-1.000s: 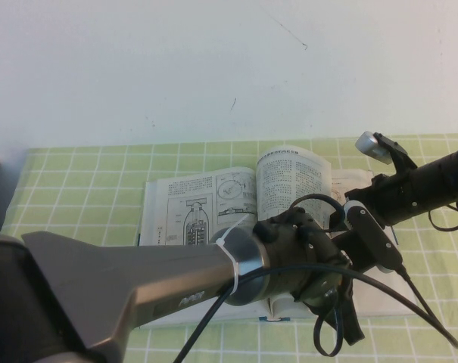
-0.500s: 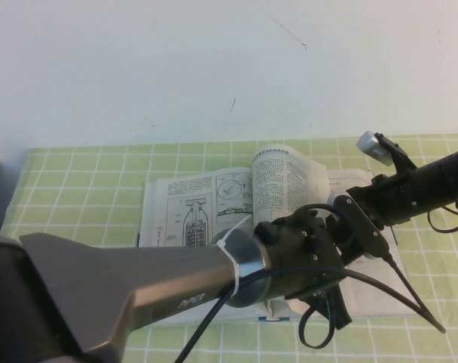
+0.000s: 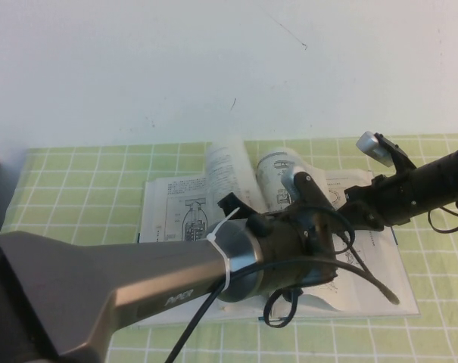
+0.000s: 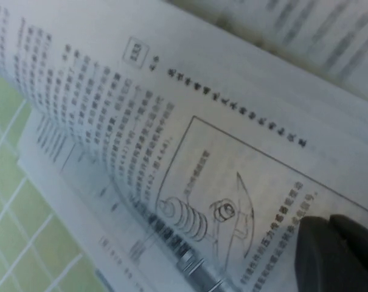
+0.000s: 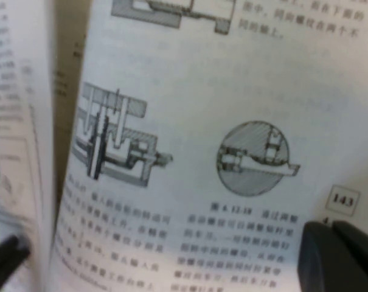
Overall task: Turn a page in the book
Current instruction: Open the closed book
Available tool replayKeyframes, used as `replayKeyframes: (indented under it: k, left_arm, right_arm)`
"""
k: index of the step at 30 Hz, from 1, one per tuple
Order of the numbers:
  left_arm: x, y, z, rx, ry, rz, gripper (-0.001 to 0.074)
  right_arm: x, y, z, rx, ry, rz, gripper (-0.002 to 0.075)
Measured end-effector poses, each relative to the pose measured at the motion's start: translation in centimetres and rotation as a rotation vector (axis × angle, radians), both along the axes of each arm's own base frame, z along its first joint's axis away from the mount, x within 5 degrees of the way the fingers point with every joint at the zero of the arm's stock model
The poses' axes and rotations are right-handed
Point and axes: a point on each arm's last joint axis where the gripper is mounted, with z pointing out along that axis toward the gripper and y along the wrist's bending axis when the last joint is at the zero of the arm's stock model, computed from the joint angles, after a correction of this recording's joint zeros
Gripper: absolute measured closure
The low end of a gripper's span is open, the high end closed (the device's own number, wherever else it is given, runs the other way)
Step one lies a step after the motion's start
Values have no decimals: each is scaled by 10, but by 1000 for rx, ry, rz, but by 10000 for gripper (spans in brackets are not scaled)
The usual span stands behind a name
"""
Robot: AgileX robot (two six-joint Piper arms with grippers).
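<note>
Paper page [image 3: 227,168] arching mid-frame over the book [image 3: 164,204].
Thin, floppy, tearable; best taken at its edge. Left gripper [image 3: 300,185] jaws unclear; right gripper [image 3: 348,208] sitting closed.

Book [image 3: 168,200] lay open on the table [image 3: 77,174], page [image 3: 227,170] stood raised near its middle, left gripper [image 3: 304,189] apparently beside it, right gripper [image 3: 350,208] over the right half.

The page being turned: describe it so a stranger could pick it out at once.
On the green checked tablecloth lies the open book. Near its spine one page stands up, curling, beside the left claw, which is over the book's middle. Another leaf arches up just to its right; this one stands upright, dense text facing the camera.
</note>
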Motion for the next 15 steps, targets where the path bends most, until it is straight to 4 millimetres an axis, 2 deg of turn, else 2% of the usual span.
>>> replayKeyframes:
  k: [6,9,11,15]
  left_arm:
    - [9,22,1,104,-5,140,739]
    - [15,35,8,113,-10,215,739]
    - [19,45,20,92,-23,258,739]
    - [25,68,55,17,-69,341,739]
  right_arm:
    - [0,0,0,-1,0,1,728]
    - [0,0,0,0,1,2,728]
    - [0,0,0,0,1,2,728]
    - [0,0,0,0,1,2,728]
